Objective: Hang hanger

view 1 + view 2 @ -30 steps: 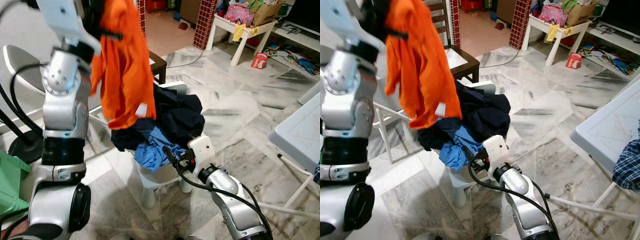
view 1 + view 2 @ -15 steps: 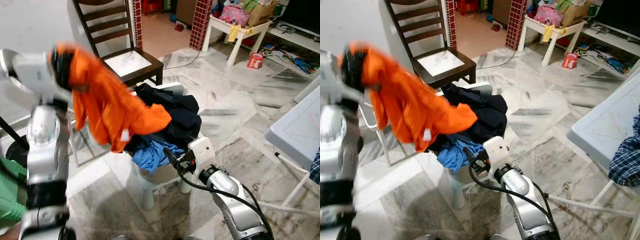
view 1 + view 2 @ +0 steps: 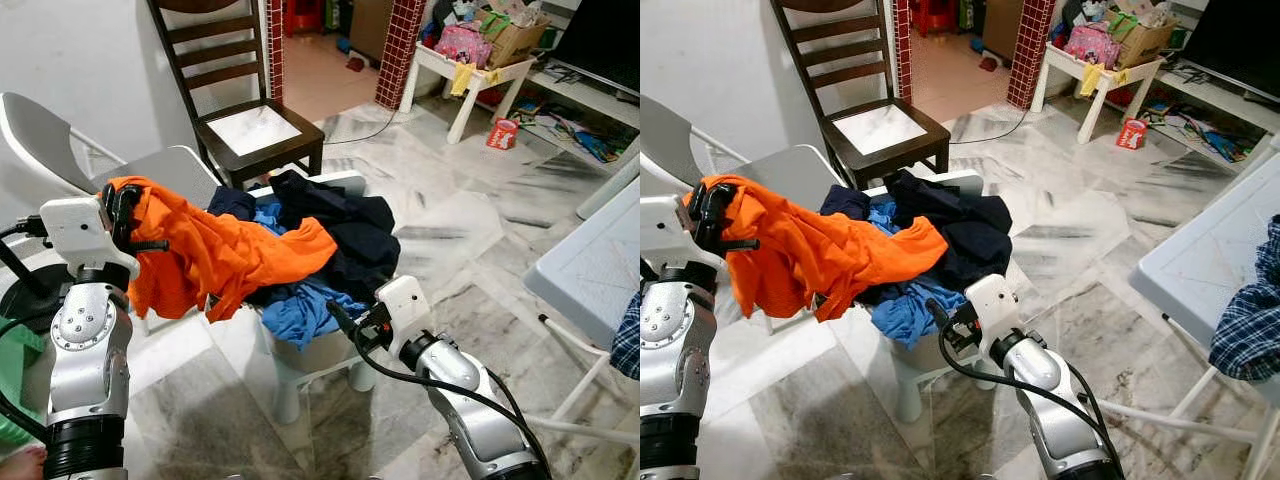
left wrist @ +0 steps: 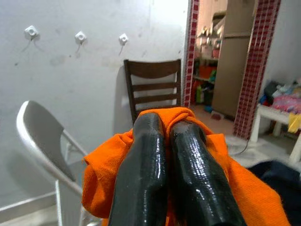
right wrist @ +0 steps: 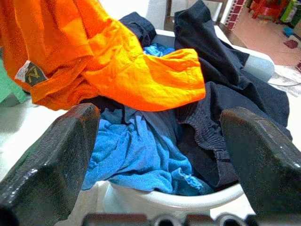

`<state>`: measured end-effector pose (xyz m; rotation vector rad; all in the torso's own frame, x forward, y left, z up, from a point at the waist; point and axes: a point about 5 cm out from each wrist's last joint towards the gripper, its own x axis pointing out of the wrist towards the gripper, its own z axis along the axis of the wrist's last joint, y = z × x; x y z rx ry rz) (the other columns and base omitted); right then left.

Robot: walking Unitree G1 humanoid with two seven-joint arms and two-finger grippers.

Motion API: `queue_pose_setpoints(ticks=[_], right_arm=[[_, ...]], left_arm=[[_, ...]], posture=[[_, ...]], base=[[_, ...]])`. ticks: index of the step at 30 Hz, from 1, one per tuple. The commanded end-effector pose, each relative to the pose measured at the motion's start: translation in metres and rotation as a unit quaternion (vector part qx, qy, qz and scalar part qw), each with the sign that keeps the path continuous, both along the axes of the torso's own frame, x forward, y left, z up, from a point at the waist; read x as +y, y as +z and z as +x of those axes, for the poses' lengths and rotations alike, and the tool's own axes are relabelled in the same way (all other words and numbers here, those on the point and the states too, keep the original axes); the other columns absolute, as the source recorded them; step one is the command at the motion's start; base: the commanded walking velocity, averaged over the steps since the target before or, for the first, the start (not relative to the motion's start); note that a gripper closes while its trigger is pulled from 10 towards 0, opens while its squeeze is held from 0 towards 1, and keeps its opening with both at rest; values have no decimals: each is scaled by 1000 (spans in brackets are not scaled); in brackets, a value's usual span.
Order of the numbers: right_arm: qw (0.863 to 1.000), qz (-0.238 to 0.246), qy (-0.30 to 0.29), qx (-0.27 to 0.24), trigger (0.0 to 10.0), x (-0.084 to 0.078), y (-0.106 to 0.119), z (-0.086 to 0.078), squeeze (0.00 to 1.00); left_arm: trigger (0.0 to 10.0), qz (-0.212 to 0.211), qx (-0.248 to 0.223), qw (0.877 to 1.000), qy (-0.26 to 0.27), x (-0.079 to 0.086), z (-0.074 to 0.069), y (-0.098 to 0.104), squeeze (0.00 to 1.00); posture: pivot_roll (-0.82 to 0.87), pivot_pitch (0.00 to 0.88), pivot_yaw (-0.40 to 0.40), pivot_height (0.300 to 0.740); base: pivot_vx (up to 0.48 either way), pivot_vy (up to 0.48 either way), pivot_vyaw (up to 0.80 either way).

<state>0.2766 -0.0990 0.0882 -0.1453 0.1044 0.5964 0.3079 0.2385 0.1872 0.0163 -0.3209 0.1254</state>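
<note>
An orange shirt hangs from my left gripper, which is shut on its bunched top at the left, about level with the laundry pile. The shirt's free end drapes over dark navy clothes and a blue garment heaped in a white basket. My right gripper stands open just in front of the basket, fingers wide apart, with nothing between them; its wrist view looks at the pile.
A dark wooden chair stands behind the basket, and a grey folding chair behind my left arm. A white table with a plaid cloth is at the right. A green object lies at the far left.
My left arm has swung down and leftward with the orange shirt, from high overhead to pile height; the shirt's tail now lies on the pile. The right arm has stayed put.
</note>
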Motion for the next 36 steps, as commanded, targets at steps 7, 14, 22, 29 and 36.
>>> queue_pose_setpoints(ticks=[7, 14, 22, 29, 36], right_arm=[[1000, 11, 28, 6, 10000, 12, 3, 3, 0], [998, 23, 56, 17, 10000, 19, 6, 8, 0], [997, 66, 2, 27, 10000, 21, 15, 23, 0], [997, 63, 1, 35, 0, 33, 13, 27, 0], [996, 68, -8, 58, 0, 41, 9, 33, 0]], left_arm=[[0, 16, -135, 976, -168, -48, 21, 103, 0], [0, 5, -176, 952, -250, -93, 29, 137, 0], [0, -22, -171, 937, -305, -133, 24, 138, 0], [0, -55, -178, 928, -323, -145, 19, 145, 0], [0, -79, -180, 924, -328, -150, 17, 148, 0]], posture=[[24, 63, -58, 740], [30, 57, -35, 740], [24, 58, -27, 740], [31, 55, -32, 740], [36, 63, -34, 740]], base=[[0, 0, 0], [0, 0, 0], [0, 0, 0], [0, 0, 0], [0, 0, 0]])
